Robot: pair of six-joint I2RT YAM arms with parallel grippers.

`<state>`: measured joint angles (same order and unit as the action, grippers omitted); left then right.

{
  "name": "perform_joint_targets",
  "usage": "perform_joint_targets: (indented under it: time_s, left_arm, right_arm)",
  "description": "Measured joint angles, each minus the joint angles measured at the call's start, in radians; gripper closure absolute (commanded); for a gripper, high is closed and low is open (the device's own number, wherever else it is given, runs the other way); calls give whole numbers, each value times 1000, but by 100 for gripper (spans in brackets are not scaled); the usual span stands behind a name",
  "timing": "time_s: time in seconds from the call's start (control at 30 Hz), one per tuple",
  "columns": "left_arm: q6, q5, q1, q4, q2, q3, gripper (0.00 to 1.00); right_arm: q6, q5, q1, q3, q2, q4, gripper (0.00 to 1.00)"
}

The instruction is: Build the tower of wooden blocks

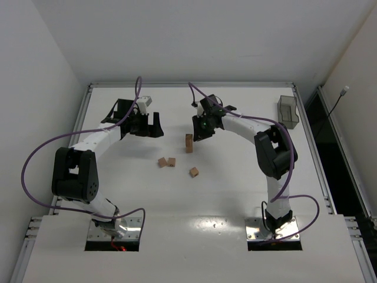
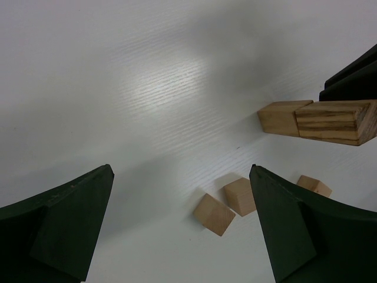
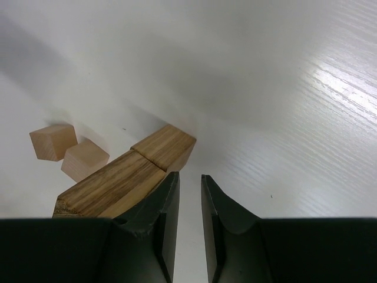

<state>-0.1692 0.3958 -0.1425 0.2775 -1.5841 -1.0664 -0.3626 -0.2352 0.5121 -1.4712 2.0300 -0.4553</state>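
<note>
The tower [image 1: 188, 142] is a short column of tan wood blocks standing mid-table; it also shows in the left wrist view [image 2: 318, 119] and the right wrist view [image 3: 129, 174]. Two loose cubes [image 1: 166, 161] lie side by side to its near left, seen in the left wrist view [image 2: 215, 214] [image 2: 240, 196]. A third cube [image 1: 194, 171] lies nearer. My left gripper [image 1: 147, 130] [image 2: 181, 168] is wide open and empty, left of the tower. My right gripper [image 1: 200, 132] [image 3: 189, 175] is just right of the tower, its jaws almost together with nothing between them.
A translucent grey bin [image 1: 287, 110] stands at the back right of the white table [image 1: 235, 194]. Purple cables loop over both arms. White walls close in the left and back sides.
</note>
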Motion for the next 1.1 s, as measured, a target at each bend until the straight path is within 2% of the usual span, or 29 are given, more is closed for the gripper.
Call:
perform_joint_targets:
  time_s: [1.1]
  left_arm:
    - [0,4,0,-2,0,0,1]
  right_arm:
    - [8,-14,0,-10,0,-10,77]
